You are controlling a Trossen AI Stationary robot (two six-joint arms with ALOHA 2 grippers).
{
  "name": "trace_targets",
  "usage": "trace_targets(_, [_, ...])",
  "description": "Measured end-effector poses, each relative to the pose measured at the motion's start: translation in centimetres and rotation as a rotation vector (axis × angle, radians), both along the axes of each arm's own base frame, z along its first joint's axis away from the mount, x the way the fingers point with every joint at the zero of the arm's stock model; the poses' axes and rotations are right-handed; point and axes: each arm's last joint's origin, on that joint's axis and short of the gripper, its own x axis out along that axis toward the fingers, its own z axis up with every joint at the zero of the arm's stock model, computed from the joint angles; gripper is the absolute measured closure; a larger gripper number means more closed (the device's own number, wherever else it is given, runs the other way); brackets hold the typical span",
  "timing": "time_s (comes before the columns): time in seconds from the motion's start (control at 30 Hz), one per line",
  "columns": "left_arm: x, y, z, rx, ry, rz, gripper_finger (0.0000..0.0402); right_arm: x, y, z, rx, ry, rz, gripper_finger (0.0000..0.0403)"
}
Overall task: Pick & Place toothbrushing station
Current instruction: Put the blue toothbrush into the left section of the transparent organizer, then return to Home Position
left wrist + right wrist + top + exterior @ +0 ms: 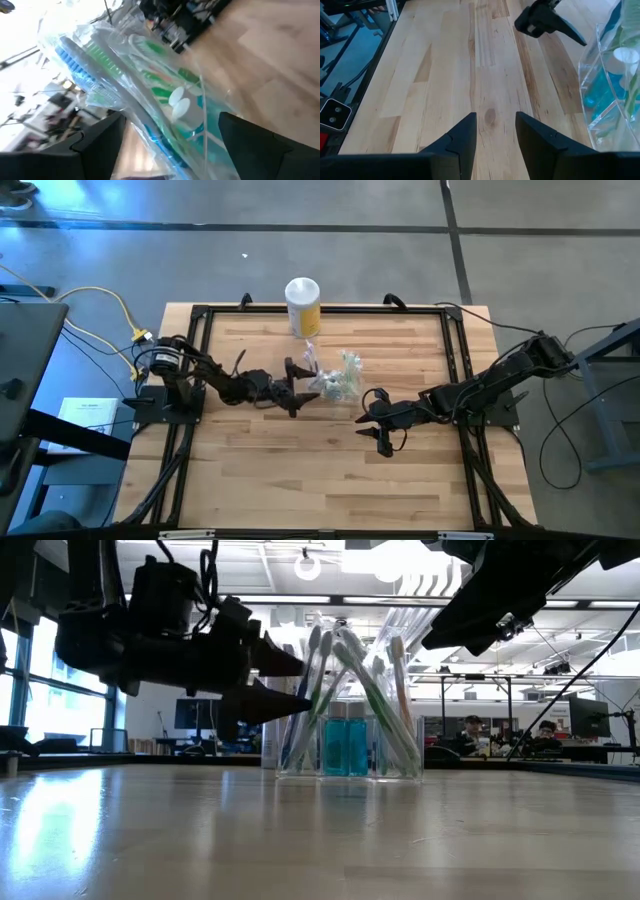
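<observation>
The clear plastic holder (338, 380) stands upright on the table's middle, a little toward the far edge. It holds wrapped green and blue toothbrushes, teal bottles and small white caps (348, 745) (165, 100). My left gripper (296, 387) is open and level just left of the holder. Its fingers (100, 145) stand to either side of the holder's wrapped toothbrushes (315, 690). My right gripper (381, 430) is open and empty over bare wood to the near right of the holder. The holder also shows at the edge of the right wrist view (610, 95). My left gripper comes level from the table's left, with the holder's left side and the leaning toothbrushes (150, 95) between its open fingers. I cannot tell whether a finger touches them. The holder stands upright with its base on the table.
A white-topped yellow canister (303, 305) stands at the far edge behind the holder. A black frame (200, 320) runs round the tabletop. Bare wood (300, 480) lies toward the near edge. People sit in the room far behind the table (475, 732).
</observation>
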Motion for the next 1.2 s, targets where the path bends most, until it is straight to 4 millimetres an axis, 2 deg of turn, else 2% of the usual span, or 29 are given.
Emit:
trace_targets(0.2, [-0.1,-0.7,0.0,0.084,0.018,0.108,0.0084,0.0,0.0,0.0,0.0,0.0,0.0,0.0275])
trace_targets(0.5, [-0.1,-0.7,0.0,0.13,0.031,0.148,0.0084,0.0,0.0,0.0,0.0,0.0,0.0,0.0275])
trace_targets(0.8, [-0.4,-2.6,1.0,0.263,0.001,0.292,0.0084,0.0,0.0,0.0,-0.002,0.0,0.001,0.0275])
trace_targets(1.07, [-0.9,-4.0,2.3,0.175,-0.067,0.272,0.0084,0.0,0.0,0.0,0.0,0.0,0.0,0.0275])
trace_targets(1.2, [-1.4,-5.0,3.3,0.162,-0.069,0.32,0.0084,0.0,0.0,0.0,0.0,0.0,0.0,0.0275])
